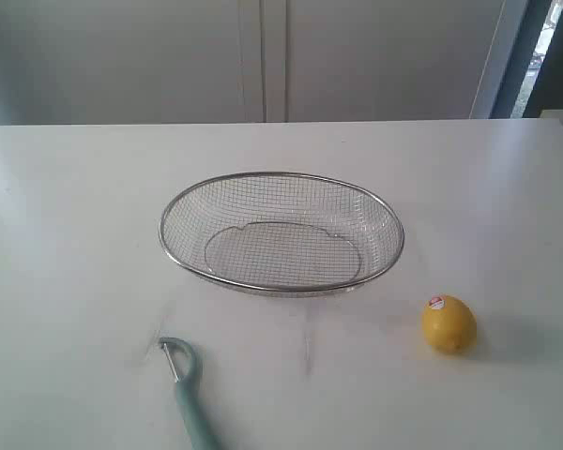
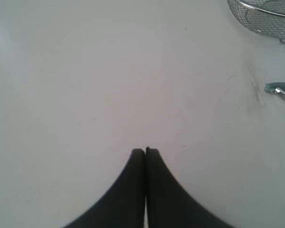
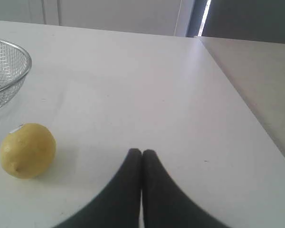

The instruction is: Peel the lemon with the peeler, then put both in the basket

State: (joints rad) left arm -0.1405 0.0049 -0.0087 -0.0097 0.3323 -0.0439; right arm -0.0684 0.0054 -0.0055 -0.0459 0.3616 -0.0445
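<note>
The yellow lemon [image 1: 448, 323] with its red-and-white sticker rests on the white table, to the right of and nearer than the basket; the right wrist view also shows the lemon [image 3: 27, 150]. The teal-handled peeler [image 1: 189, 386] lies at the front left, blade head toward the basket; only the peeler's head [image 2: 280, 90] shows in the left wrist view. The silver wire-mesh basket [image 1: 281, 177] sits mid-table, nothing in it. My left gripper [image 2: 145, 151] is shut over bare table, holding nothing. My right gripper [image 3: 142, 152] is shut, apart from the lemon. Neither arm appears in the exterior view.
The white table's [image 1: 66, 206] far edge meets pale cabinet doors [image 1: 263, 56]. The table's side edge [image 3: 228, 80] runs close by my right gripper, with a lower beige surface [image 3: 261, 76] beyond it.
</note>
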